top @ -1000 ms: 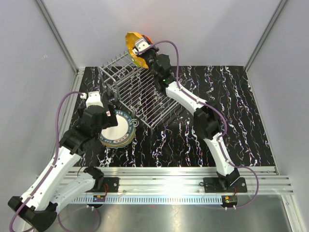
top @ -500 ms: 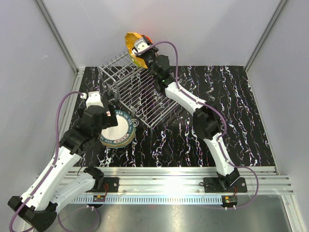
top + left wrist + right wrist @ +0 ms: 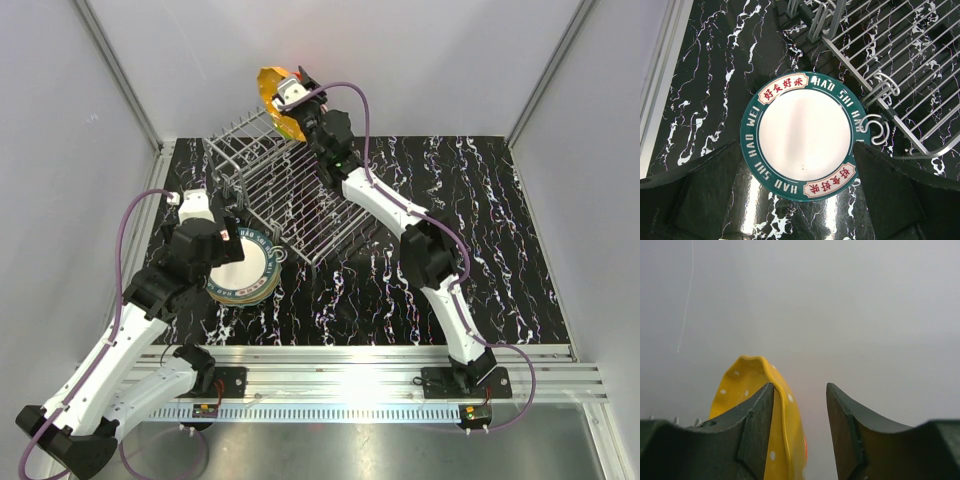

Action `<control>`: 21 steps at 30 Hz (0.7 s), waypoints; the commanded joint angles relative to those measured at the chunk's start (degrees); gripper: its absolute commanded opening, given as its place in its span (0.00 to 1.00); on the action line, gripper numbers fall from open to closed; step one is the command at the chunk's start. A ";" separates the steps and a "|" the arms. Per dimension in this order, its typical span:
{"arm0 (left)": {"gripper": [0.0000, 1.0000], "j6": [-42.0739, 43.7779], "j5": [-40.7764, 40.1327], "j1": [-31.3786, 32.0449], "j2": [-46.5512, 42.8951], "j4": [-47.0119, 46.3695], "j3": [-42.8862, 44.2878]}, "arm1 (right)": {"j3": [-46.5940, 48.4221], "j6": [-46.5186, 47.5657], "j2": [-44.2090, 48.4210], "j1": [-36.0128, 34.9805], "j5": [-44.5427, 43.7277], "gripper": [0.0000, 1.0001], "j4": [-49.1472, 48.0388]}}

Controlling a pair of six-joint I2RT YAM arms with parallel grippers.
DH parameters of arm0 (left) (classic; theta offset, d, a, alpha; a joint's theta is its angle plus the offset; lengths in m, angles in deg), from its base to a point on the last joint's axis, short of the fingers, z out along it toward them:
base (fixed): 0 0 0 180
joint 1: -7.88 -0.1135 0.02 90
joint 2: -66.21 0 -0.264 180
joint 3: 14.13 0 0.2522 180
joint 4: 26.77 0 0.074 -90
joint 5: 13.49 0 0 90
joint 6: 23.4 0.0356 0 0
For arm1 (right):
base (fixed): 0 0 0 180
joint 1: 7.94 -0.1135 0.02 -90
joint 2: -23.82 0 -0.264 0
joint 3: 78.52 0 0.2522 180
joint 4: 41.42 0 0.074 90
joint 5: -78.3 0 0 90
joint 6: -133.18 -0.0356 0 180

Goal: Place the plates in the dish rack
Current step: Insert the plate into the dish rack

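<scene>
Hanging with right fingers (image 3: pixel 293 92) parted loosely about the rim of the dotted yellow-orange plate (image 3: pixel 272 98), upright at the far end of the dish rack (image 3: pixel 290 200), and hovering with left fingers (image 3: pixel 215 250), the nearer pair, spread wide straight above the teal-rimmed plate (image 3: pixel 805 135) stacked flat on the desk (image 3: pixel 480 250) just beside.

— What do the arms look like?
— The left arm (image 3: pixel 120 350) and the right arm (image 3: pixel 385 205) are both built of smooth white shell links with chunky black joint housings between them. Each has a black base on the aluminium rail (image 3: pixel 340 362).
— Any cables or markings?
— A purple cable (image 3: pixel 124 262) loops along each arm, away from the rail. A small green light (image 3: pixel 341 165) glows on the right arm, far from the rail. The fingers (image 3: pixel 757 430) are dark grey wedges.
</scene>
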 commanded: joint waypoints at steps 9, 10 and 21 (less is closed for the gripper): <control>0.99 0.64 -1.44 0.56 0.23 -2.25 0.09 | 8.04 -2.89 -0.88 -0.96 3.13 0.56 -0.32; 0.99 0.73 -1.44 0.65 0.14 -2.34 0.09 | 8.13 -3.16 -0.97 -0.87 3.22 0.56 -0.06; 0.99 0.73 -1.80 1.00 -0.03 -2.34 0.09 | 6.55 -4.21 0.52 -1.05 2.52 0.56 -0.06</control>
